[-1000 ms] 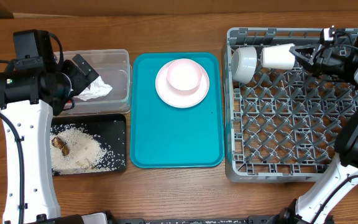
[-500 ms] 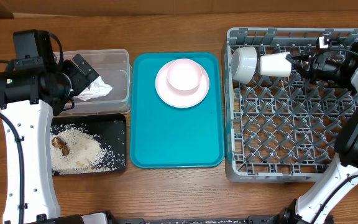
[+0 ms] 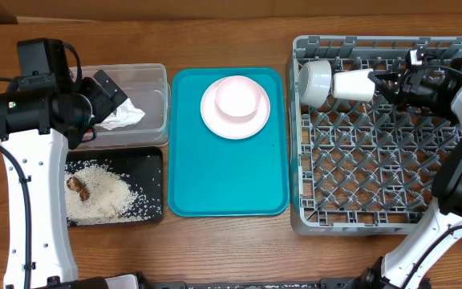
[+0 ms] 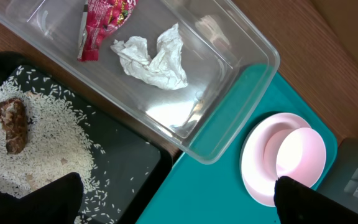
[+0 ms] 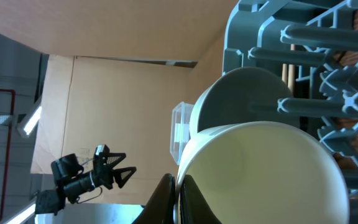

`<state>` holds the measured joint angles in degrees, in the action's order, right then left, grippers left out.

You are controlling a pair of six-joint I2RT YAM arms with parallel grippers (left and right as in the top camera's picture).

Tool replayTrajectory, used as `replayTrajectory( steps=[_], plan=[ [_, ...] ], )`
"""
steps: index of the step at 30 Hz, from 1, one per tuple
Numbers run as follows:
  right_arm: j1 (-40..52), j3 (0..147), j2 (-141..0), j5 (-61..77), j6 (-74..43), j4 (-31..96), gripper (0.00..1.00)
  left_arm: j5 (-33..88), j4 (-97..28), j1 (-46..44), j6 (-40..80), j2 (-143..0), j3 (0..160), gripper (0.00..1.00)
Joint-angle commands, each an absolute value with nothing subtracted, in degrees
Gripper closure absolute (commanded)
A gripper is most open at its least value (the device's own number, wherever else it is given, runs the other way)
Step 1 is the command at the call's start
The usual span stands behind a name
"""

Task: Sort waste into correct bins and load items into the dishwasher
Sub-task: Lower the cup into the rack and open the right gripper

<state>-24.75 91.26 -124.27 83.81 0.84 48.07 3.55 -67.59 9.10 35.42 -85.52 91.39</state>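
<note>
Over the last second the right gripper (image 3: 382,85) has shifted the small cup (image 3: 353,84) leftward along the back row of the dish rack (image 3: 297,177). The cup now lies on its side just beside the grey-white bowl (image 3: 315,80), maybe touching; hard to tell. The jaws stay pinched on the cup's rim. The left gripper (image 3: 103,95) is unmoved, spread wide over the clear tub (image 3: 157,76). The cup looks nearly placed. The plate (image 3: 213,120) and pink bowl (image 3: 239,96) are still on the teal tray (image 3: 227,177).

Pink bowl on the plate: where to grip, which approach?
Probably the rim, from straight above, one finger inside and one outside. The pink bowl sits upright, mouth up, on the plate, whose lip would block a low side approach.
</note>
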Motion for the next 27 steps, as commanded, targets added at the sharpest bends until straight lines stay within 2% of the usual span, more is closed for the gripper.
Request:
replayTrajectory(
  steps=[1,27],
  plan=[
    [-24.75,90.67,-124.33,86.28,1.3,48.12,0.96,3.92,-67.46,9.26,34.28,-85.95,91.55,0.0],
    [-23.09,87.02,-124.33,89.45,2.83,45.5,0.96,3.92,-67.48,9.26,34.3,-85.95,91.55,0.0]
  ],
)
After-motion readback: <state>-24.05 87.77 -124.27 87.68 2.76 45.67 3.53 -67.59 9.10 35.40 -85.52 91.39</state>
